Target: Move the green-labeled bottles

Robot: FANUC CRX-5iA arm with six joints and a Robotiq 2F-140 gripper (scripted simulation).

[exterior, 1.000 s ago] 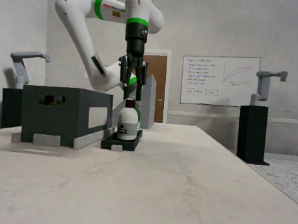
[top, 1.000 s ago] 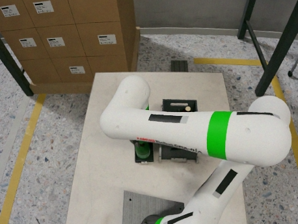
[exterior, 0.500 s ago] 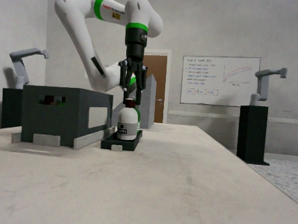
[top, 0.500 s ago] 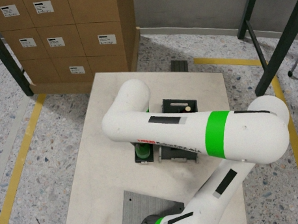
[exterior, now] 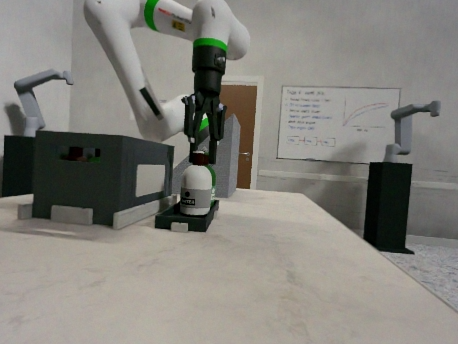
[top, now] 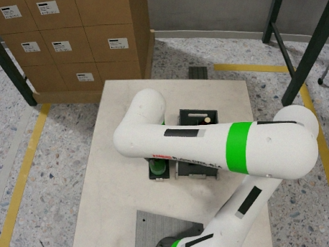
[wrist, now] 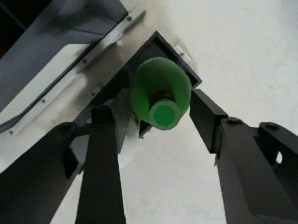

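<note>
The tool (exterior: pixel 203 159) (wrist: pixel 160 102) is pointing down over the tray (top: pixel 152 176) (exterior: pixel 165 220) (wrist: pixel 195 78), and it is standing partly open, with its two fingers apart on both sides of a green bottle (top: pixel 158 166) (wrist: pixel 162 82). In the wrist view, this bottle is standing at one end of the tray, its top showing between the fingers. A white bottle (exterior: pixel 195 187) with a black label and a dark red cap is standing upright on the tray in the exterior view. Behind it, a green edge is showing, but its full label is hidden. The crate (top: pixel 184 112) (exterior: pixel 75 185) (wrist: pixel 90 30) is resting upright on the table (top: pixel 115 194) (exterior: pixel 250 280) (wrist: pixel 240 40), just beside the tray. A pale round cap (top: pixel 207 120) is showing inside the crate, while the arm (top: pixel 201 143) (exterior: pixel 115 55) is covering much of the crate from above.

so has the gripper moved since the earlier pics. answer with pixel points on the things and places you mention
Yes: in the exterior view the gripper (exterior: pixel 202 156) (wrist: pixel 160 102) has come down, its jaws now lower over the tray (top: pixel 153 176) (exterior: pixel 166 222) (wrist: pixel 154 43), which sits where it did.
</note>
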